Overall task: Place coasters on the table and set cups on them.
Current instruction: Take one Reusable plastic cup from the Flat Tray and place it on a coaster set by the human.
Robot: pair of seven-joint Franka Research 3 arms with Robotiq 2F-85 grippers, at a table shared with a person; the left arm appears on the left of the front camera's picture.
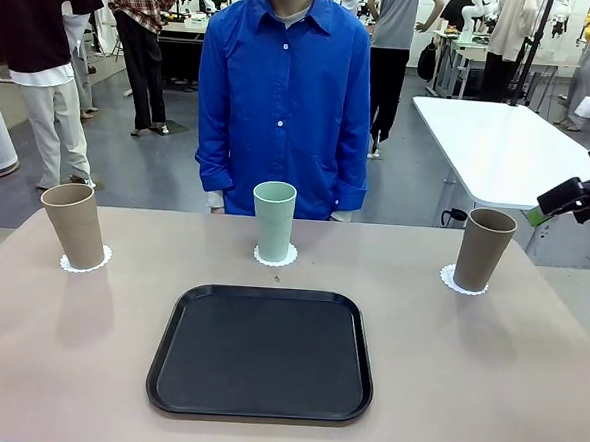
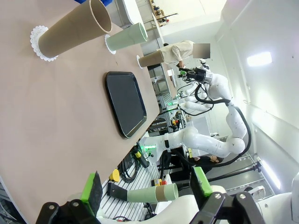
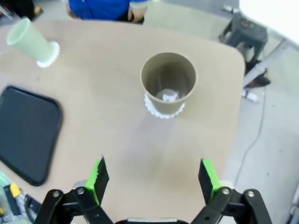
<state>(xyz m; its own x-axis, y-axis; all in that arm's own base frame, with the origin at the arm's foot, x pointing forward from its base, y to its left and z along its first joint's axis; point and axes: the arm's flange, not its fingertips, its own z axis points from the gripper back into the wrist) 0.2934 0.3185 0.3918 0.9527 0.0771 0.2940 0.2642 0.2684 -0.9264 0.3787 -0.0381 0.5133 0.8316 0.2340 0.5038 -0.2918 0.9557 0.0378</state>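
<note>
Three cups stand upright on the beige table [image 1: 485, 383], each on a lacy white coaster: a tan cup [image 1: 72, 225] on the left coaster [image 1: 85, 262], a mint cup [image 1: 274, 220] on the middle coaster [image 1: 276, 256], and a tan cup [image 1: 485, 249] on the right coaster [image 1: 462, 282]. My right gripper [image 1: 554, 205] hovers off the table's right edge, open and empty [image 3: 152, 178], looking down at the right tan cup [image 3: 168, 80]. Near the table's left side my left gripper [image 2: 145, 186] is open with nothing between its fingers, well away from the nearest tan cup [image 2: 70, 32].
A black tray [image 1: 263, 353] lies empty at the table's front middle. A person in a blue shirt [image 1: 283, 90] stands at the far edge behind the mint cup. A white table [image 1: 500, 138] stands at the back right.
</note>
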